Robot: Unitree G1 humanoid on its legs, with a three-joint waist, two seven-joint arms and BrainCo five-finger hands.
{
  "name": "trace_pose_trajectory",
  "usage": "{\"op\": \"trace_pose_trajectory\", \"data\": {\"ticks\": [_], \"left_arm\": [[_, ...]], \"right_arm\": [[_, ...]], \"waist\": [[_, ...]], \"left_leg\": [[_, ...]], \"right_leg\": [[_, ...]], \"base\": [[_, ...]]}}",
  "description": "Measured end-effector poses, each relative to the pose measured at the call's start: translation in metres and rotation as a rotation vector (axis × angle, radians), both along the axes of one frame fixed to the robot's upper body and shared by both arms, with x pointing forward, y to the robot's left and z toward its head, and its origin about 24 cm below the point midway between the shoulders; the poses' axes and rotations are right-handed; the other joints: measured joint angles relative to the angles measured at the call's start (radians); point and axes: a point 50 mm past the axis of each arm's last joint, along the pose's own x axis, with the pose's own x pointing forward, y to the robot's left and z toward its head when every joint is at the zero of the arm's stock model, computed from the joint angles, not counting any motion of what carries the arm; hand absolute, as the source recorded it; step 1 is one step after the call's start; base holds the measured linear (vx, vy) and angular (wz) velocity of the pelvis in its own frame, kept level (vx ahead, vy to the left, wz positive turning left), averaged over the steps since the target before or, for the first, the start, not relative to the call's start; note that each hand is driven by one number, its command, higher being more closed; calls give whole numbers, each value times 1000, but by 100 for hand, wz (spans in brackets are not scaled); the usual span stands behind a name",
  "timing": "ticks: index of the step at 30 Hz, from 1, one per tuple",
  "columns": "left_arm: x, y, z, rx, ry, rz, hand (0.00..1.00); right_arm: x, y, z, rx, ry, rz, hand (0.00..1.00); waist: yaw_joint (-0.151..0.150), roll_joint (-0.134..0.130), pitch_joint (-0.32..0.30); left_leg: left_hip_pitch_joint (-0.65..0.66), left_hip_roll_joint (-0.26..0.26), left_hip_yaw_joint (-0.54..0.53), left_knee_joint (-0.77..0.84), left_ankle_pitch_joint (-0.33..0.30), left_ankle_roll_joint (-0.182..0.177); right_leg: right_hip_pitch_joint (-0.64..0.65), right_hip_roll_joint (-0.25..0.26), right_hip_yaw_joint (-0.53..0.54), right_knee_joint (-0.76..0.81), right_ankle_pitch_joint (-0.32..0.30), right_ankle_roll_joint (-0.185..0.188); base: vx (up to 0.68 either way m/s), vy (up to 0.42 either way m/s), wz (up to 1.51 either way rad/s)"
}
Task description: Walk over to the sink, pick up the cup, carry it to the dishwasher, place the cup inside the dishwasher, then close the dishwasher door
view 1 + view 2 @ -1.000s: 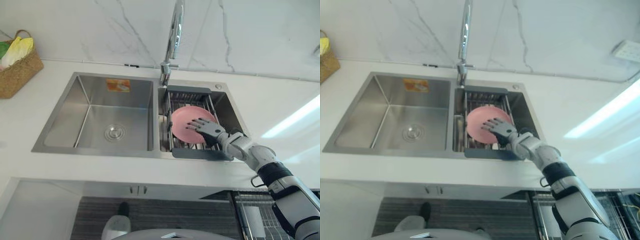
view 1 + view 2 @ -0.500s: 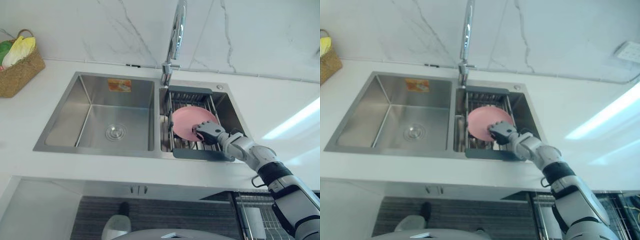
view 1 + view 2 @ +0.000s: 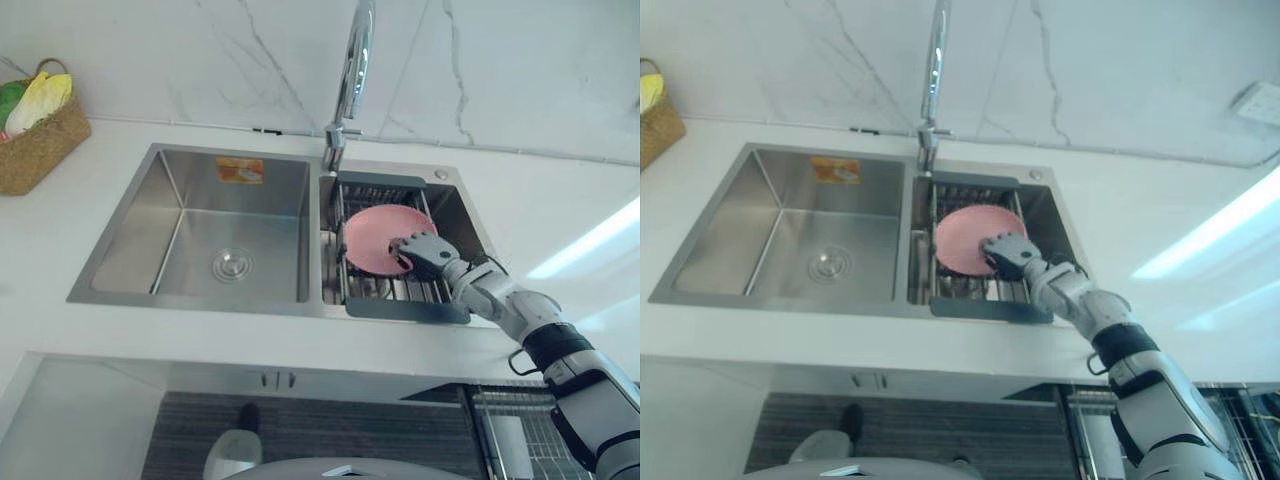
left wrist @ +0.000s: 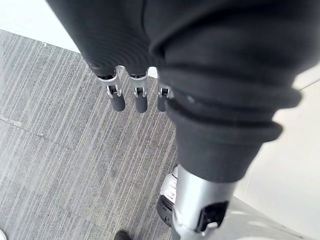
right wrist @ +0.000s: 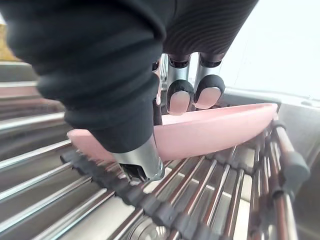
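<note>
R hand [image 3: 424,254] is pinching the rim of the pink dish [image 3: 368,238]; dish is leaning on bars mid-rack [image 3: 400,311] in the sink [image 3: 130,225], so rim's exposed for gripping. L hand [image 4: 135,97] is dangling, fingers slack.

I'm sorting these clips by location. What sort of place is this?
Most likely a home kitchen: a two-bowl steel sink is set in a white counter, a tall faucet rises behind it, and a pink dish sits on a drying rack in the right bowl.
</note>
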Motion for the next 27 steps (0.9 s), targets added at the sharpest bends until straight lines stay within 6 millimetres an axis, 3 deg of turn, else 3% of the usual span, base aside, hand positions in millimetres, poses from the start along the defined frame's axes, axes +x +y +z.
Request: {"op": "trace_pose_trajectory", "data": {"ticks": [4, 23, 27], "left_arm": [[0, -1, 0, 0, -10, 2, 0], [-6, -4, -1, -1, -11, 11, 0], [-6, -4, -1, 0, -11, 10, 0]], "right_arm": [[8, -1, 20, 18, -103, -5, 100], [4, -8, 47, -30, -186, 61, 100], [2, -7, 60, 1, -253, 84, 100]], "waist": [[-3, 6, 4], [-26, 8, 6], [-33, 8, 6]], "left_leg": [[0, 0, -1, 0, 0, 0], [2, 1, 4, 0, -1, 2], [3, 1, 9, 0, -3, 3]], "right_leg": [[0, 0, 0, 0, 0, 0], [-2, 1, 4, 0, -1, 0], [-4, 1, 11, -1, -1, -1]], "base": [[0, 0, 0], [0, 0, -1], [0, 0, -5]]}}
